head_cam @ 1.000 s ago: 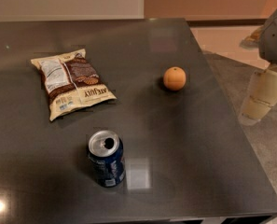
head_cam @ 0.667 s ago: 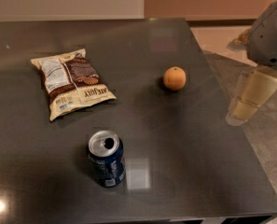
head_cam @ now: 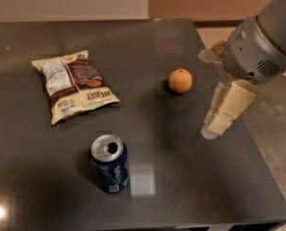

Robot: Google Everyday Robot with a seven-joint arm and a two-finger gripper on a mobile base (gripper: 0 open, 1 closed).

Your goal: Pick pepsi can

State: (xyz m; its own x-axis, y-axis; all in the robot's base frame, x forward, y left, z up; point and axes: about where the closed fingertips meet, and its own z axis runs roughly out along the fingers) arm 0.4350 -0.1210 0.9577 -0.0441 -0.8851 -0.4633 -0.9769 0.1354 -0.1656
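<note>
pepsi can [head_cam: 109, 163] upright on the table [head_cam: 195, 177] towards its front edge, snack bag [head_cam: 73, 84] lying behind it to the left, orange [head_cam: 180, 80] behind to the right, gripper [head_cam: 223, 109] over the table's right side, right of the orange

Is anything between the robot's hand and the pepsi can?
No. In the camera view, only bare dark table lies between the hand, over the table's right edge, and the pepsi can.

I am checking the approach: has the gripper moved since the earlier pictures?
Yes. The gripper has shifted left, nearer the orange, and now overlaps the right edge of the table.
</note>
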